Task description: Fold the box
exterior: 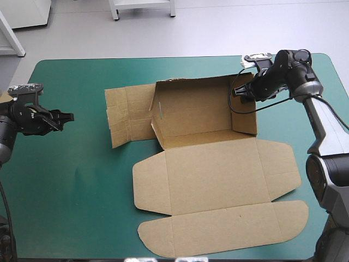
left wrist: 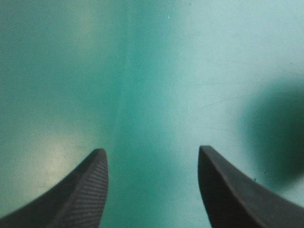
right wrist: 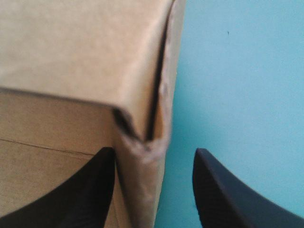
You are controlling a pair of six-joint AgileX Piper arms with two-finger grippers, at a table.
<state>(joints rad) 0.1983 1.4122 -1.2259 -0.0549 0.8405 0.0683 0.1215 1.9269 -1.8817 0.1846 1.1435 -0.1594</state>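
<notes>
While the left arm hangs idle, the work looks to be at the right side wall [exterior: 245, 115] of the box [exterior: 196, 109], which sits mid-table with its base on the teal-green cover [exterior: 71, 185]. The right gripper [exterior: 239, 91] is at that wall's far corner, its black fingers [right wrist: 228, 190] spread, one inside the tray and one outside over the cover, the wall's top edge between them but not pinched. Up close the wall shows as two layers of brown board folded over on themselves, a dark slit between them and the corner a little crushed. I'd judge this the tucking step for that wall: the fold looks not fully seated, so the next move calls for pressing the layers together along the edge without buckling them. The far wall [exterior: 191, 84] appears raised too; the left side looks half done, its outer panel [exterior: 128, 117] lying flat on the cover to the left, scored in a grid of creases, and I'd guess it wants lifting and folding over afterwards. The lid [exterior: 215, 166] lies flat toward the near edge, with rounded ears at its sides and a long round-cornered tuck flap [exterior: 223, 229] nearest of all. The left gripper [exterior: 66, 116] hovers well to the left of the box, jaws spread over bare cover. The board looks matte and stiff, the cover smooth with a faint sheen.
</notes>
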